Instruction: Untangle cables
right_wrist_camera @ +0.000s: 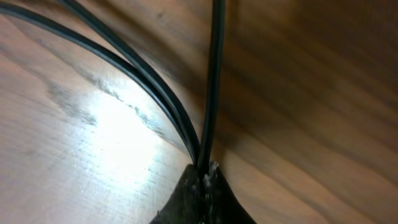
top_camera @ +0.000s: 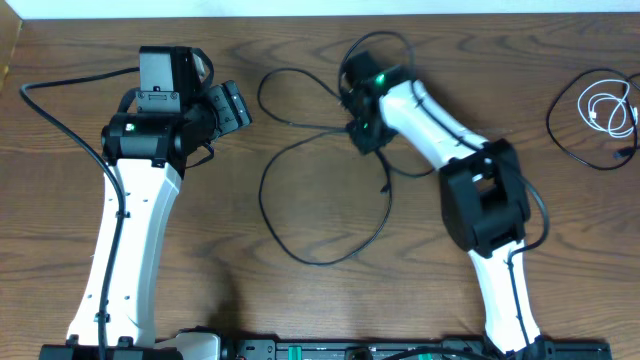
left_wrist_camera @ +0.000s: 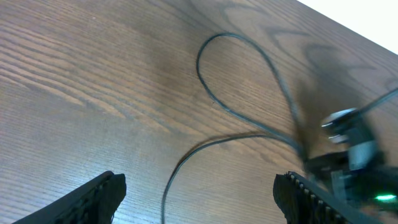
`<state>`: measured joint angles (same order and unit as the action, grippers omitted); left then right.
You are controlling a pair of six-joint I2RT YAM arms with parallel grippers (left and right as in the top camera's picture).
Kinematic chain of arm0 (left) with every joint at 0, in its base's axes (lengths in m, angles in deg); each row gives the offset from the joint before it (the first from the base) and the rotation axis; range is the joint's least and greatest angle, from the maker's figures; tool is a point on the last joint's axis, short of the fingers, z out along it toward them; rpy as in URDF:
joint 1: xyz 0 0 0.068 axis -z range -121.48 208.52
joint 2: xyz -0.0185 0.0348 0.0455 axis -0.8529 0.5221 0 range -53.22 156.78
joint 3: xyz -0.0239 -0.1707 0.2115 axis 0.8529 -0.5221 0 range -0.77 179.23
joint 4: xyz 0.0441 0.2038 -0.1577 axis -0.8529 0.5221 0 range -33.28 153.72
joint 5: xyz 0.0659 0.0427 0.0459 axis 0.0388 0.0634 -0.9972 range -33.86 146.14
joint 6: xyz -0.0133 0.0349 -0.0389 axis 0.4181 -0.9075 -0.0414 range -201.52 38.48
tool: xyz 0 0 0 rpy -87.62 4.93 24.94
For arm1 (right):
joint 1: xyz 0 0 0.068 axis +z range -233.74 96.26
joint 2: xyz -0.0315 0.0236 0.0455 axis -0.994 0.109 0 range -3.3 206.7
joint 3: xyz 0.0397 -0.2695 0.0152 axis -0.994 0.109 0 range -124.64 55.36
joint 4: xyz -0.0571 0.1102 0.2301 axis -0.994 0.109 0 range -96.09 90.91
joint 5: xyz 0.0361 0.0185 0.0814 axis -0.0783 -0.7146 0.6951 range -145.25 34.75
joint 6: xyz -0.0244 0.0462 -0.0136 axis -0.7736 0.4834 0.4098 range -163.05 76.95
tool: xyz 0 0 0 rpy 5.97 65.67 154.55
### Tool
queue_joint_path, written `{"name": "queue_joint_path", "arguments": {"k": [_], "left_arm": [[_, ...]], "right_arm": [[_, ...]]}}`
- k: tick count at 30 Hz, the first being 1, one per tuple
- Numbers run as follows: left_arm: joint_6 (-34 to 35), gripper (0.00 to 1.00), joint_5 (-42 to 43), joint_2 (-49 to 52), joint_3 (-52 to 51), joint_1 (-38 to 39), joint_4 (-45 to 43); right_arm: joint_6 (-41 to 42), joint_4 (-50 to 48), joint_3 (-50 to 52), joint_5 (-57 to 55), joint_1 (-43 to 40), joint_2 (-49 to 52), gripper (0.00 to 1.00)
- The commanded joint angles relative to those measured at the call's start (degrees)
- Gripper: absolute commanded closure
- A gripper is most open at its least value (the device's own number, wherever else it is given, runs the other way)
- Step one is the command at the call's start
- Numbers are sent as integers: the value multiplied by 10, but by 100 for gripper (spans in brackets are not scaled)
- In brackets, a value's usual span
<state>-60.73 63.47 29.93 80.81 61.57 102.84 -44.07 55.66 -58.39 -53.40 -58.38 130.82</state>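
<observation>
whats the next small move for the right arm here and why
Probably lift the right gripper slightly: it is shut on the black cable where several strands meet, and raising it may show which loop crosses over. The left gripper is open, holding nothing.

Your overhead view is evenly lit, with soft shadows on the brown wood-grain desk [top_camera: 300, 310]; in your right wrist view, glare whitens the wood at left, the right side is dim, and the thin black cable [right_wrist_camera: 214, 74] looks soft-edged; your left wrist view smears toward its right edge.
</observation>
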Motion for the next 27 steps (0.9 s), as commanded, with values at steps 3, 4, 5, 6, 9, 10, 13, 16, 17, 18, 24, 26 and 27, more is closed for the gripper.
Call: {"name": "queue_joint_path", "arguments": {"k": [3,4,5,6,9,10,13,16,17,18,24,26,27], "left_arm": [[-2,17,-6,0,3,-2,1],[-2,18,-5,0,3,-2,1],[-2,18,-5,0,3,-2,1],[-2,18,-6,0,3,-2,1],[-2,18,-6,0,3,-2,1],[-1,18,-6,1,3,-2,1],[-1,17,-6,1,3,-2,1],[-1,17,-6,1,3,-2,1],[-1,18,-6,1,3,-2,1],[-1,18,-5,1,3,-2,1],[-1,17,-5,3,3,-2,-1],[-1,17,-5,4,3,-2,-1],[-1,18,-5,5,3,-2,-1]], "right_arm": [[2,94,-163,90,-100,-54,99],[1,115,-194,93,-121,-63,99],[1,135,-224,93,-141,-72,99],[1,155,-255,93,-163,-81,99],[1,198,-330,92,-230,-106,99],[1,207,-354,92,-259,-116,99],[5,214,-395,93,-339,-141,99],[12,212,-410,92,-427,-159,99],[12,212,-410,92,-454,-161,99],[12,213,-410,92,-477,-161,99],[4,206,-384,88,-589,-138,99],[-7,199,-376,89,-604,-121,99],[-15,196,-371,88,-607,-112,99]]}}
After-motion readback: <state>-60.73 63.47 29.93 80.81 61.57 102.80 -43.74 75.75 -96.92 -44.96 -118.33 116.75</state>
